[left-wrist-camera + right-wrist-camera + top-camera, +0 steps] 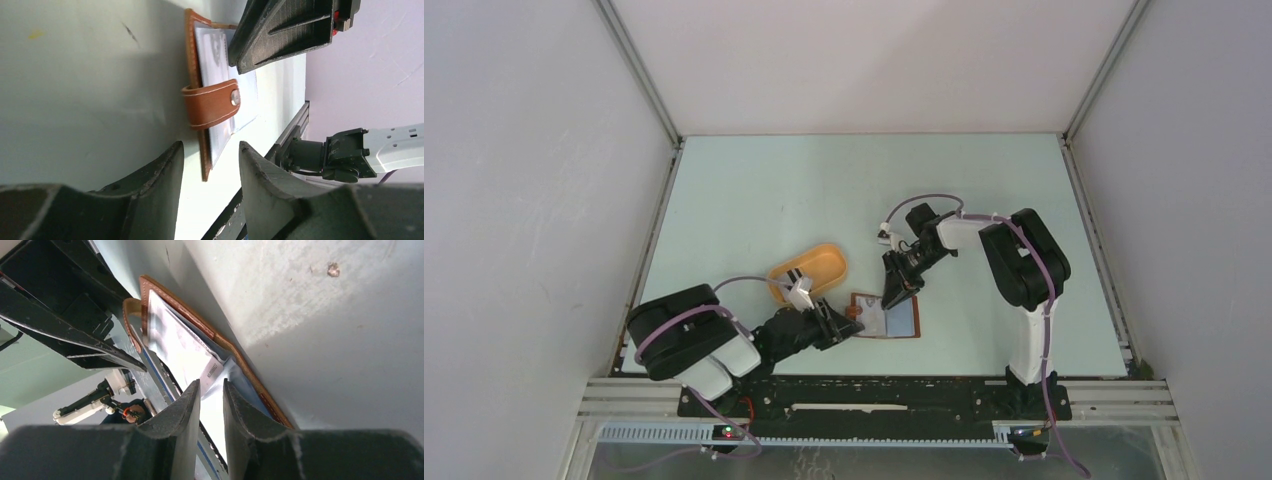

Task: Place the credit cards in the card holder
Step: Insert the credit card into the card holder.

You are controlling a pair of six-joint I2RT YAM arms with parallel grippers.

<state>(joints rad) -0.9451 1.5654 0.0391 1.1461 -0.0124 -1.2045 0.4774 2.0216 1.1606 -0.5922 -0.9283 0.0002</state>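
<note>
Pale green table [774, 190], plain white walls [864, 60]

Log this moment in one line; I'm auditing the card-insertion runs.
card holder: open flat | left gripper: open, at its strap edge | right gripper: open, above credit card in holder

An open card holder [902, 322], brown-bordered and pale inside, is shown lying flat on the desk [824, 180]. The left fingers [839, 325] are placed at its left edge, and its far edge is overlapped by the right fingers [893, 296]. An orange-yellow tray [824, 247] is seen just beyond, to the left.
</note>
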